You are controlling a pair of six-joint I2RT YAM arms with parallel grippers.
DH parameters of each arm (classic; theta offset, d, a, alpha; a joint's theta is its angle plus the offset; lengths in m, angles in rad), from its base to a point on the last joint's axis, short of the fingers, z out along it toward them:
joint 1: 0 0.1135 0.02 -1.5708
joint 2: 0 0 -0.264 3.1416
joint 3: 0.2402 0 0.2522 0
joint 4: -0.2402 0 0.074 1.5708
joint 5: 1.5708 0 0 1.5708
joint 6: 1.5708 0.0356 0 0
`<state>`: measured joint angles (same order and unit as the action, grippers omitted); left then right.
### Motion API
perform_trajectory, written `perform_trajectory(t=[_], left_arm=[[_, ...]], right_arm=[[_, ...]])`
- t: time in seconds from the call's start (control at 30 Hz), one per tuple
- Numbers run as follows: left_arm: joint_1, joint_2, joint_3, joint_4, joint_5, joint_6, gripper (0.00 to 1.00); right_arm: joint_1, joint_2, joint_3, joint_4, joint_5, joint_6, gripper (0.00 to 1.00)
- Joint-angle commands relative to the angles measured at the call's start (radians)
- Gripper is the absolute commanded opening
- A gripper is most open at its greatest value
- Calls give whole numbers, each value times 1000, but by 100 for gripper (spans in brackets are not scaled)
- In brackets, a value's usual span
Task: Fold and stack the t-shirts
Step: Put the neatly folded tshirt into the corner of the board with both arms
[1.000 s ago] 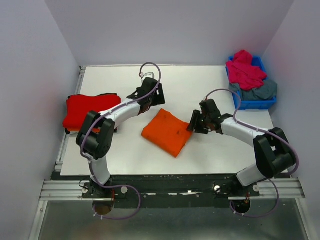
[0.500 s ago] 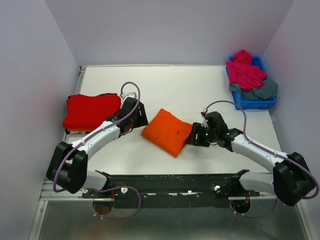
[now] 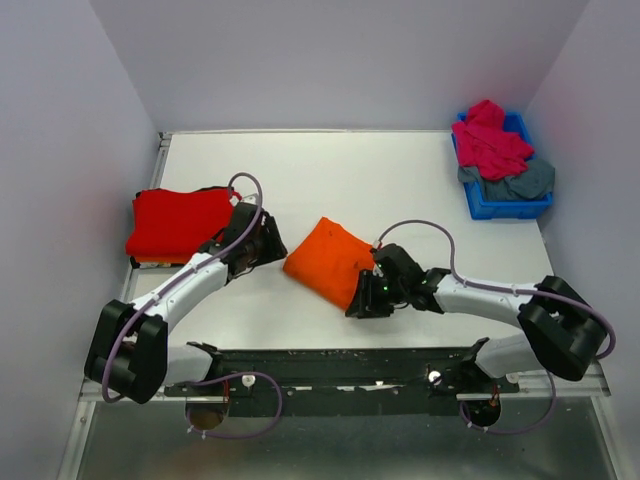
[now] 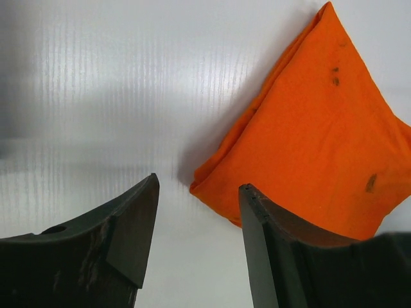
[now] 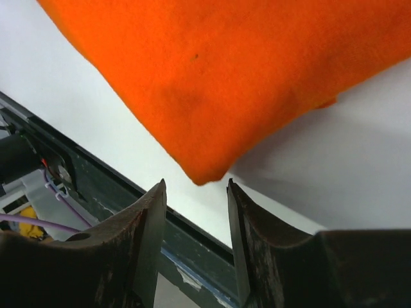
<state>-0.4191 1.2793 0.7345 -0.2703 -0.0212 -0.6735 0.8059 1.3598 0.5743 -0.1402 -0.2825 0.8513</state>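
A folded bright orange t-shirt (image 3: 332, 262) lies mid-table. My left gripper (image 3: 272, 249) is open and empty just left of its left corner; in the left wrist view the shirt (image 4: 314, 135) lies ahead and right of the gripper (image 4: 199, 184). My right gripper (image 3: 358, 306) is open at the shirt's near corner; in the right wrist view that corner (image 5: 205, 174) hangs just between the fingertips of the gripper (image 5: 196, 185), not pinched. A folded red t-shirt (image 3: 180, 222) lies at the left edge. A magenta-pink shirt (image 3: 490, 140) and a slate grey-blue shirt (image 3: 522, 181) lie crumpled in the bin.
The small blue plastic bin (image 3: 508, 207) stands at the back right corner. The table's near edge and dark rail (image 5: 186, 228) run close by my right gripper. White walls close in the table at the back and sides.
Both arms swung down toward the near side. My left gripper came from behind the orange shirt to its left corner; my right gripper moved from its right side to its near corner.
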Motion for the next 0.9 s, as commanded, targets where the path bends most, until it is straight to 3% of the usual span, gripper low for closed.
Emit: perform_trajectory(t=[0.0,0.13,0.2,0.23,0.53,0.87], left_arm=[[25,-58,-32,-1,61,-5,66],[26,-60,-47,6,87,-6,65],[26,-57,-66,29,121,-15,63],[25,-54,-76,45,139,-20,61],[-69,-61,-147,85,225,-51,59],[-98,-113,-213,108,326,-153,58]], right_arm=[[18,54,2,111,25,64,49],[18,87,21,114,55,75,34],[18,76,27,70,88,71,9],[18,61,25,41,109,66,1],[-100,-185,-82,-173,172,-30,1],[-145,-146,-48,-228,155,-109,1]])
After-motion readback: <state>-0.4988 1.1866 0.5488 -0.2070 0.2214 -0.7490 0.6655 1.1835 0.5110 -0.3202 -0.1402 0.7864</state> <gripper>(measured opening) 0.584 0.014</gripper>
